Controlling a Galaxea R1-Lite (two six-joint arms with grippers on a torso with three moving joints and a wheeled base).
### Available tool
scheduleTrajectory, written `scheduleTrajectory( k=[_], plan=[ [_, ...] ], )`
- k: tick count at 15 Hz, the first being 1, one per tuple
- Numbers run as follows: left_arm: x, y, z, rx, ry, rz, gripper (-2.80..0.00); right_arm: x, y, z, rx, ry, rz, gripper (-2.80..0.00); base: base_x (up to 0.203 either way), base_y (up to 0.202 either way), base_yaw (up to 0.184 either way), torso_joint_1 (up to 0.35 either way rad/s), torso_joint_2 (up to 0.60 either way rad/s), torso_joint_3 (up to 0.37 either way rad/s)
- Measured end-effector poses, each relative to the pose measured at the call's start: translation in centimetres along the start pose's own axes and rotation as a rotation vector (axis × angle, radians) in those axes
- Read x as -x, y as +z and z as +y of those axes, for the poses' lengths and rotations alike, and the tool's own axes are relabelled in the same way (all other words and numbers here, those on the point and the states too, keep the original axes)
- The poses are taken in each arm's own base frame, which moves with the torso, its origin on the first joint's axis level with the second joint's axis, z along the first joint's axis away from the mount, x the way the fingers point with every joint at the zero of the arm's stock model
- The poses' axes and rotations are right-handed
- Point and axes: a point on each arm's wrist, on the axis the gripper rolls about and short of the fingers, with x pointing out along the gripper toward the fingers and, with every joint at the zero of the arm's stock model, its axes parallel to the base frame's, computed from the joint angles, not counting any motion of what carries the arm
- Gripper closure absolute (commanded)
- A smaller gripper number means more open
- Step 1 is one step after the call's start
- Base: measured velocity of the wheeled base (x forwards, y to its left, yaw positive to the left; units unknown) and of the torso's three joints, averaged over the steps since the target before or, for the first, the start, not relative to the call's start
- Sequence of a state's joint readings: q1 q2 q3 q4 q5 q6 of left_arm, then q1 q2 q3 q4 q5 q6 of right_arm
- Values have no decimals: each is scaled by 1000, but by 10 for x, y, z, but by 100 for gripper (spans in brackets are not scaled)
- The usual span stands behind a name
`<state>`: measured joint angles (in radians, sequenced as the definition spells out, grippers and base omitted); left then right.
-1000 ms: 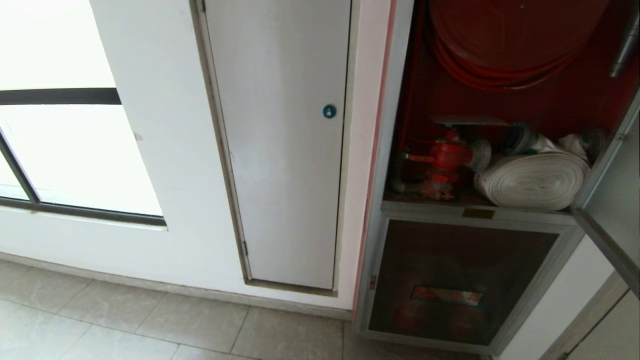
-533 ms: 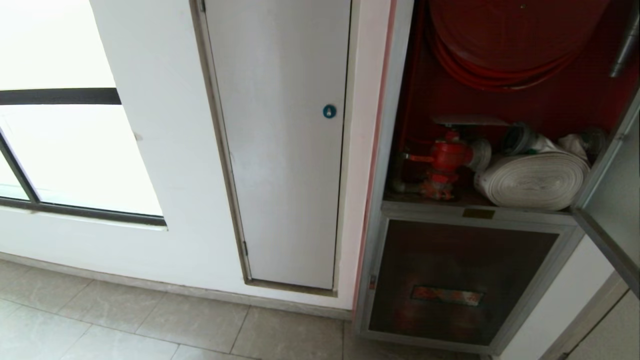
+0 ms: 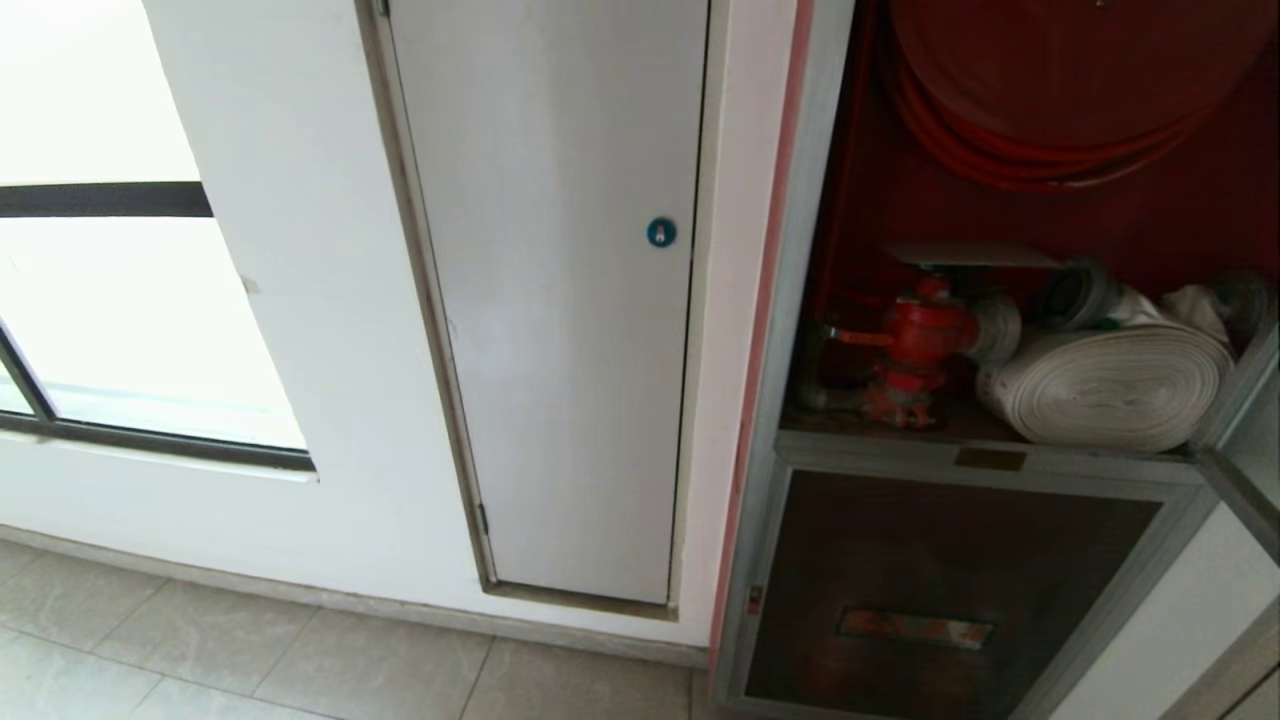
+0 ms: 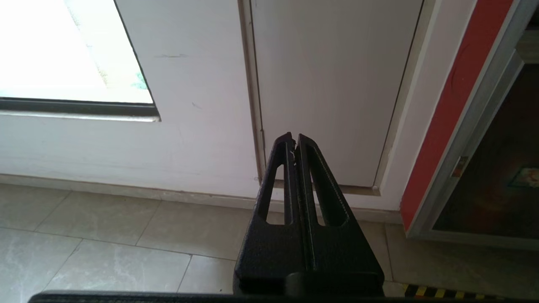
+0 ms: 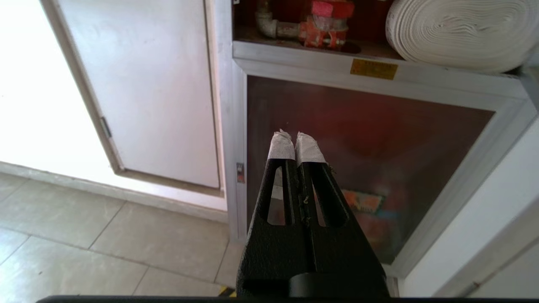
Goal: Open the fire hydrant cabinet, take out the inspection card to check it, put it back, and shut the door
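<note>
Grey-white panel (image 3: 560, 300) with a round blue lock (image 3: 660, 232) set flush in the white wall (image 3: 300, 300), bright window (image 3: 100, 330) with a dark frame further left, pale tiled floor (image 3: 300, 660) below, yellow-black hazard tape (image 4: 442, 291) visible on the floor in the left wrist view.

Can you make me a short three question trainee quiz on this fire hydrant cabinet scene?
1. True or false: the fire hydrant cabinet stands open.
2. What lies beside the red valve? A) white rolled hose B) bucket C) extinguisher
3. How are the fingers of the right gripper and left gripper?

Key: 1 true; 2 A; 3 both shut, holding nothing.
</note>
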<state>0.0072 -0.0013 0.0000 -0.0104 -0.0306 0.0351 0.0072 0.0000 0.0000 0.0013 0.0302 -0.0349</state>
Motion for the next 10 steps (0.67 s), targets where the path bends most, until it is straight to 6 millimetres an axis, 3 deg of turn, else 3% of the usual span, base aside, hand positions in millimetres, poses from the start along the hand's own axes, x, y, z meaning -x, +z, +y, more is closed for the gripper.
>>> scheduleTrajectory(
  k=[10],
  plan=[
    [0,0,0,0,0,0,0,0,0,0,0,0,1,0,196,0,-1,3,2,4]
  ],
)
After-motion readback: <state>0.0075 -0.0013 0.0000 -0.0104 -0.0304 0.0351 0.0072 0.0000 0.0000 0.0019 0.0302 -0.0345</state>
